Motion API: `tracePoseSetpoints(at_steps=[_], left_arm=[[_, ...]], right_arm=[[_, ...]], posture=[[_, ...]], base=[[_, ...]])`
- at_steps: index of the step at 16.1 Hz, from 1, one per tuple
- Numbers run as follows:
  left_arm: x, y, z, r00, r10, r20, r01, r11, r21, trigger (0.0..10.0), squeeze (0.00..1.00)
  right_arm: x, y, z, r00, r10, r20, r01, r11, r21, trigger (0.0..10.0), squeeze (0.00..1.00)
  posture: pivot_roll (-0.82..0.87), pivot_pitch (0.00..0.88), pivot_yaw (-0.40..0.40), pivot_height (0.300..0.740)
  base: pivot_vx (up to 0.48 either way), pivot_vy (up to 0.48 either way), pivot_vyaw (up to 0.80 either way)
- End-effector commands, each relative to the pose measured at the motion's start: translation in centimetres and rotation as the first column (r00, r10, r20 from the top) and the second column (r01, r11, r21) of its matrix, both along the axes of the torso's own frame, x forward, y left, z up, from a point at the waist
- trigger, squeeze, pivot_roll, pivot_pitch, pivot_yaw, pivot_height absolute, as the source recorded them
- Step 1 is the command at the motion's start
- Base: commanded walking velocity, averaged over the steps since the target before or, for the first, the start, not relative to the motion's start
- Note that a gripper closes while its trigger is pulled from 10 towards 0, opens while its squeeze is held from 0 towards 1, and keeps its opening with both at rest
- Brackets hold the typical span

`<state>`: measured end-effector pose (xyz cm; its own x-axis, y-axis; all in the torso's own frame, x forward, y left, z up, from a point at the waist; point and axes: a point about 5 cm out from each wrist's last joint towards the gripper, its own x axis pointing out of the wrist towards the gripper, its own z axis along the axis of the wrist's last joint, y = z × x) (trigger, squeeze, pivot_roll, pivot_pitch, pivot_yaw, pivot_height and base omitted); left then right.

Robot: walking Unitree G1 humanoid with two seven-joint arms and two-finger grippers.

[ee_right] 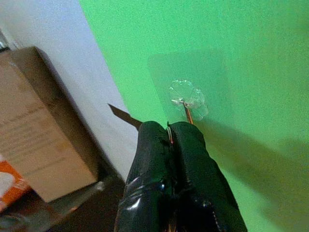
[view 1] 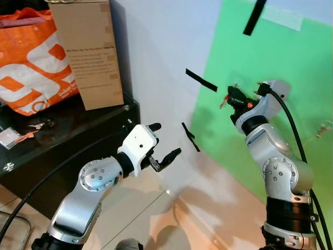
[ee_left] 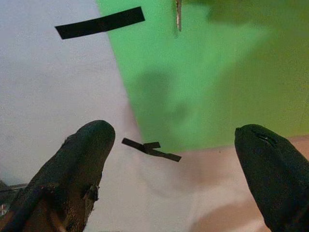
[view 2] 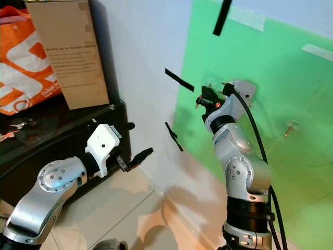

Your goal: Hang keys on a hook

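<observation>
My right gripper is raised against the green sheet on the wall and is shut on the keys. In the right wrist view the thin key ring is pinched between the two black fingers. It sits just below a clear stick-on hook, whose thin metal prong reaches down to the fingertips. Whether the ring is over the prong I cannot tell. My left gripper hangs open and empty lower down, facing the white wall. A metal key blade shows in the left wrist view.
A second hook sits further right on the green sheet. Black tape strips mark the wall. To the left, a black cabinet carries a cardboard box, an orange bag and small loose items.
</observation>
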<state>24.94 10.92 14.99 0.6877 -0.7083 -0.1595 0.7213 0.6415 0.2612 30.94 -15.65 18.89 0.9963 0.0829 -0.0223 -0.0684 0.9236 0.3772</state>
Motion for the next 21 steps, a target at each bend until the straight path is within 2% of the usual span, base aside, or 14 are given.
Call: tracePoseSetpoints(at_steps=[1,5,13,16,18,21], left_arm=[[-0.2,-0.2,0.5,1.000,-0.019,0.009,0.019,1.000,-0.003,10.0,0.00],[-0.1,-0.3,0.7,1.000,-0.020,0.012,0.020,1.000,-0.003,10.0,0.00],[0.2,-0.1,0.5,1.000,-0.013,0.011,0.013,1.000,0.002,10.0,0.00],[0.2,-0.1,0.5,1.000,-0.013,0.012,0.013,1.000,0.001,10.0,0.00],[0.1,-0.1,0.5,1.000,-0.013,0.012,0.013,1.000,0.001,10.0,0.00],[0.0,0.0,0.4,1.000,-0.011,0.010,0.011,1.000,0.001,10.0,0.00]], right_arm=[[-0.5,-1.6,-1.4,0.991,-0.114,-0.077,0.107,0.991,-0.083,10.0,0.00],[-0.9,-1.5,-1.1,0.983,-0.173,-0.063,0.165,0.980,-0.115,10.0,0.00],[-1.7,-0.4,-1.3,0.989,-0.142,-0.051,0.133,0.981,-0.144,10.0,0.00],[-1.9,1.1,0.7,0.996,0.031,0.089,-0.030,0.999,-0.012,10.0,0.00],[-1.9,1.2,0.9,0.993,0.043,0.108,-0.044,0.999,0.006,10.0,0.00],[-1.6,2.0,0.2,0.996,0.038,0.086,-0.044,0.997,0.070,10.0,0.00]], posture=[[0.05,0.009,-0.031,0.740],[0.05,0.013,-0.030,0.740],[0.05,0.021,-0.026,0.740],[0.05,0.022,-0.025,0.740],[0.05,0.022,-0.025,0.740],[0.06,0.019,-0.024,0.740]], base=[[0.000,0.000,0.00],[0.000,0.000,0.00],[0.000,0.000,0.00],[0.000,0.000,0.00],[0.000,0.000,0.00],[0.000,0.000,0.00]])
